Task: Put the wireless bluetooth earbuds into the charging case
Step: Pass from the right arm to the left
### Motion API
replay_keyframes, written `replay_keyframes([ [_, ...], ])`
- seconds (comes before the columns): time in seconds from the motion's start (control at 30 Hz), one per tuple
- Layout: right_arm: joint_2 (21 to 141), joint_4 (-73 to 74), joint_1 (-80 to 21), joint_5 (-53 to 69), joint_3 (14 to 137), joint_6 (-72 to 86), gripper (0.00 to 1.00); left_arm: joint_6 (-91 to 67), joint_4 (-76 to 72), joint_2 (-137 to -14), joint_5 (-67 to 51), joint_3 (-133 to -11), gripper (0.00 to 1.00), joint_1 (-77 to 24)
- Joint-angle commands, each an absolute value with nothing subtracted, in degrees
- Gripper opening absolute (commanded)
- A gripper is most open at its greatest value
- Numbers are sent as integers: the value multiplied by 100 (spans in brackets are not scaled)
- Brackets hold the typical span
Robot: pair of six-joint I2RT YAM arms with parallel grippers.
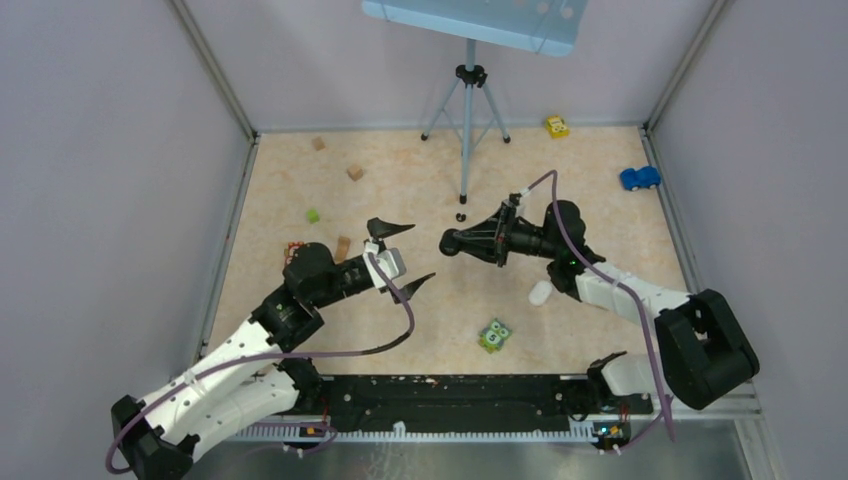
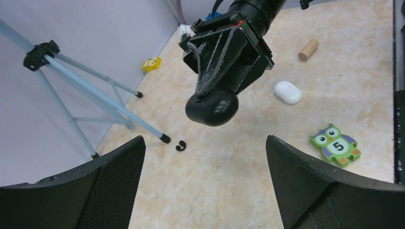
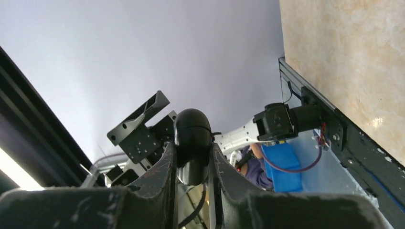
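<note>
Your right gripper point(image 3: 192, 164) pinches the black case point(image 2: 212, 107) up in the air, facing your left gripper point(image 1: 408, 256), whose jaws are spread wide and empty. A black earbud point(image 2: 180, 145) lies on the table point(image 2: 229, 181) beside the tripod point(image 2: 114, 107) foot, well apart from the white case point(image 2: 287, 92).

The beige desk point(image 1: 450, 300) carries a tripod point(image 1: 467, 130) at the back, with a yellow toy point(image 1: 557, 126) and a blue car point(image 1: 640, 178) far right. Tan cubes point(image 1: 354, 172) and a green block point(image 1: 313, 215) lie left. A black earbud point(image 2: 180, 145) lies near a tripod foot. Nearer the front lie a white case point(image 1: 540, 293) and an owl tile point(image 1: 494, 335).
</note>
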State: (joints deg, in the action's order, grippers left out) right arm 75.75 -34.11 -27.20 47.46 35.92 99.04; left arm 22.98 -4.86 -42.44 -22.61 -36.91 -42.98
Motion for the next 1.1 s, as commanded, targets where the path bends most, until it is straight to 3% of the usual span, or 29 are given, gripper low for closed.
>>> replay_keyframes([
  [0.0,7279,-4005,-2694,4297,3464,10679,0,2833,-850,-4345,-1858,-3828,99,-4432],
  [0.5,7082,-4150,-2691,4182,3105,10795,0,4576,-1394,-4837,-967,-3793,97,-5594],
  [1.07,7074,-4698,-2694,4131,2764,10969,0,6410,-2191,-5598,393,-3462,72,-6318],
])
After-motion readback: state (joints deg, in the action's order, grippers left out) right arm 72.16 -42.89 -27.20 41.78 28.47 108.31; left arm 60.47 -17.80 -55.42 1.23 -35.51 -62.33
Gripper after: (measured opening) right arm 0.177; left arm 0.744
